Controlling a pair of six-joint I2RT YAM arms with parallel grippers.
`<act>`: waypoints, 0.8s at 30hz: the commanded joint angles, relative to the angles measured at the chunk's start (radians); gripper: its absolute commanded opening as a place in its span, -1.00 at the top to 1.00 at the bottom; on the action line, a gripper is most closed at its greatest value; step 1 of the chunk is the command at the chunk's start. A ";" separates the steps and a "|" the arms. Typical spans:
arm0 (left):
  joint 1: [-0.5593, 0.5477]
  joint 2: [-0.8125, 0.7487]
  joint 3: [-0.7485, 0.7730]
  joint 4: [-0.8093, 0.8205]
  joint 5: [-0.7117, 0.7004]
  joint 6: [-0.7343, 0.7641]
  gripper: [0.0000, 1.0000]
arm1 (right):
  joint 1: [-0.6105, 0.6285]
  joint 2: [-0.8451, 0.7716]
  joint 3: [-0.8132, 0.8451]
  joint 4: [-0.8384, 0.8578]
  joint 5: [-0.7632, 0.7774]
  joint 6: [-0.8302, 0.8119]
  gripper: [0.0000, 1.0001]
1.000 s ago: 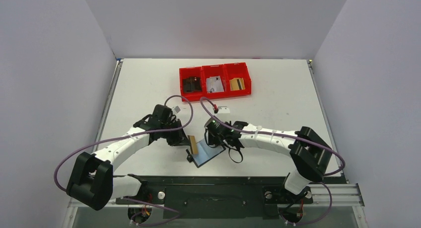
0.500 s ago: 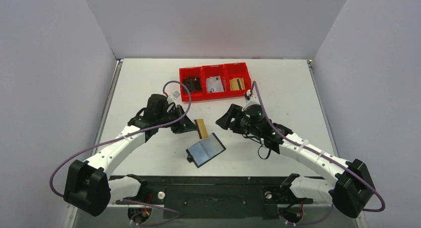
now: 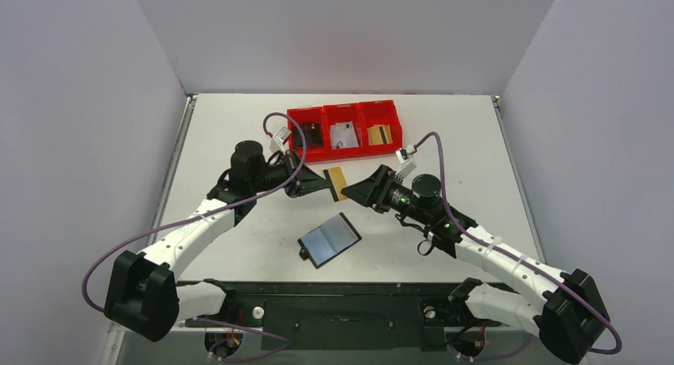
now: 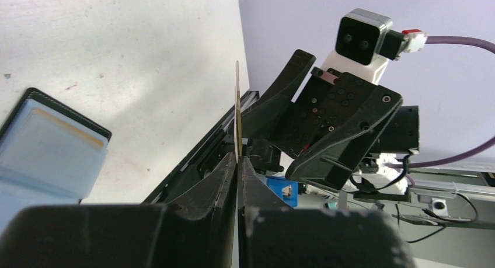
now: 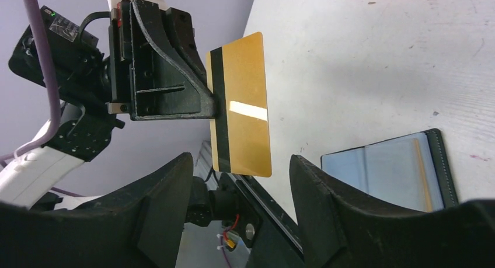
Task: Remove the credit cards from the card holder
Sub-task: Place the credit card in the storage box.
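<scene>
Table [image 3: 230, 126]: white, matte, faint scuffs; plain lilac-grey walls on three sides.
Card holder [image 3: 329, 239]: nearest item. It lay open and flat on the table between the arms, well apart from both grippers. Black soft rim, rounded corners, glossy bluish-grey clear sleeve facing up, small tab at the near-left corner. Long axis ran diagonally, near-left to far-right. A thin tan edge showed through the sleeve in the wrist views.
Left gripper [image 4: 238, 163]: fingers pressed together on the gold card, pinching its stripe-side long edge about mid-length.
Gold card [image 5: 242, 104]: off the table, beyond the holder, between the grippers. Thin, rigid, glossy, with a dark stripe along one long edge. Its face was toward the right wrist camera and it was edge-on to the left one. Long axis ran up-down in the top view; couldn't tell whether upright or tilted.
Right gripper [image 5: 239, 163]: fingers spread wide, just beside the card; couldn't tell whether they touched it.
Red bins [image 3: 350, 152]: far side, glossy plastic, three compartments in a row. Left held a black item [image 3: 306, 134], middle a white-grey card [image 3: 344, 134], right a second gold card [image 3: 380, 133] with a stripe.
</scene>
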 commanded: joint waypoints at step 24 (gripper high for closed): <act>0.006 0.025 0.030 0.070 0.049 0.035 0.35 | -0.015 0.049 -0.014 0.127 -0.030 0.063 1.00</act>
